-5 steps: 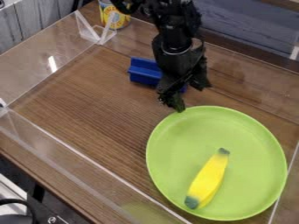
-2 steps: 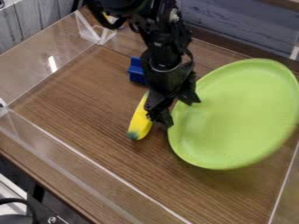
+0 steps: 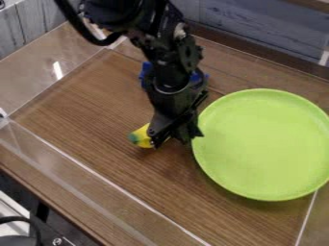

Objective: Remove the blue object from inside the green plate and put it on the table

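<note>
While the black gripper (image 3: 175, 139) is reaching down beside the green plate (image 3: 264, 144), its fingers are closing together, perhaps on the banana (image 3: 142, 137); the blue block (image 3: 145, 70) is sitting behind, on the table (image 3: 90, 110), as the job wants.

The green plate (image 3: 266, 144) lies on the right side of the brown wood-grain surface (image 3: 90, 106). Just left of it, the black claw (image 3: 170, 141) reaches down, shut, near the plate's rim. A yellow banana (image 3: 142, 137) with a greenish tip lies left of the plate, partly hidden by the claw. The blue block (image 3: 146, 73) sits farther back, behind the arm, mostly hidden.
</note>
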`<action>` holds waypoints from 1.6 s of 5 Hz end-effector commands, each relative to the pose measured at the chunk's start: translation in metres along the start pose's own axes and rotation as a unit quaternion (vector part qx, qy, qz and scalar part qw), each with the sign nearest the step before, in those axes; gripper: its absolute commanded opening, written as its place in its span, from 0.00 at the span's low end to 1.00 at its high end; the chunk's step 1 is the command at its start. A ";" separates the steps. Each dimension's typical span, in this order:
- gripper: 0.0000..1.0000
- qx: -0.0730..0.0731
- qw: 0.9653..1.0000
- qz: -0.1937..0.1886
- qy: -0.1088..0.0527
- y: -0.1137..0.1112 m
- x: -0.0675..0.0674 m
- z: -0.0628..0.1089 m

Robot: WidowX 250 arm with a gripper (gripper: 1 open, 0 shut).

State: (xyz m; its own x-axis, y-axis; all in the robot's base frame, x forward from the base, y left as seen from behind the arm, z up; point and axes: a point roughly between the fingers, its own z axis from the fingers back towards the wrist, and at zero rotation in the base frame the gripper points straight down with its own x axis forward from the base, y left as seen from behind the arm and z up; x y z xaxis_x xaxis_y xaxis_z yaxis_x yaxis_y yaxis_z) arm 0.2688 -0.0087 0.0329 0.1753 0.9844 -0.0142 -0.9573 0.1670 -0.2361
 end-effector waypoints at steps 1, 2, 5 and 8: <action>0.00 -0.013 0.999 -0.034 -0.001 0.000 0.009 0.009; 0.00 -0.009 0.998 -0.066 0.001 0.005 0.016 0.011; 0.00 0.005 0.997 -0.081 -0.010 0.059 0.033 0.029; 0.00 0.014 0.997 -0.078 -0.006 0.089 0.031 0.033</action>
State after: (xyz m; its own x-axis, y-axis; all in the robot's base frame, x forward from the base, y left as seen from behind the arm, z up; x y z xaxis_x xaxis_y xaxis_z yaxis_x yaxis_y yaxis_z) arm 0.1786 0.0362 0.0389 0.3266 0.9449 0.0209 -0.9272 0.3246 -0.1870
